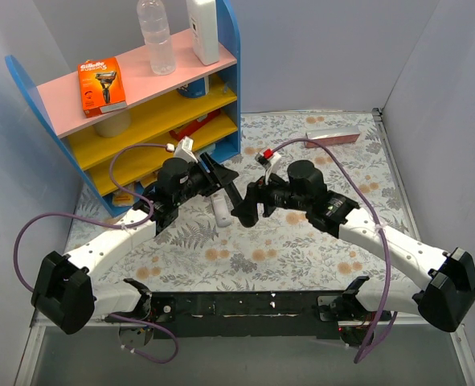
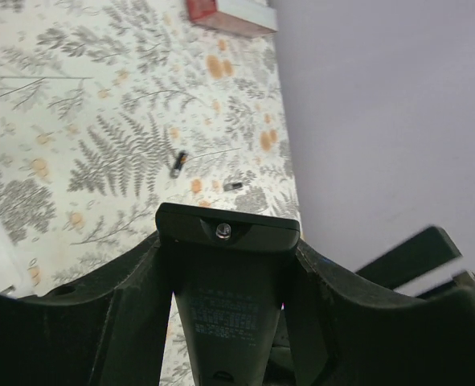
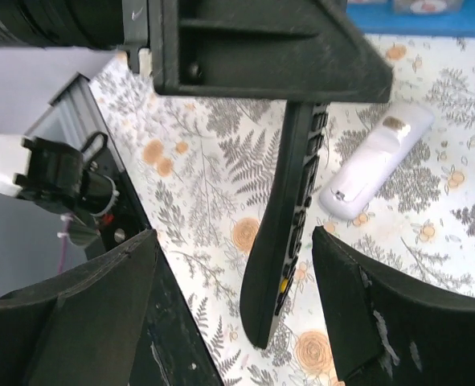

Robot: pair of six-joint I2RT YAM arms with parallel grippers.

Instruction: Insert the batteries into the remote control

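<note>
Remote control held over a fern-print cloth, lilac walls around, shelf at the cloth's far left corner, black, slim, pinched by left gripper, right gripper gaped wide, empty.

Left fingers clamped on remote, right fingers apart.

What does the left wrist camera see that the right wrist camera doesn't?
Only the left wrist view shows a little battery lying on the flowery tablecloth, and a red-sided box farther off. Only the right wrist view shows the whole of a white remote lying on the cloth. Both show the black remote and the tablecloth.
</note>
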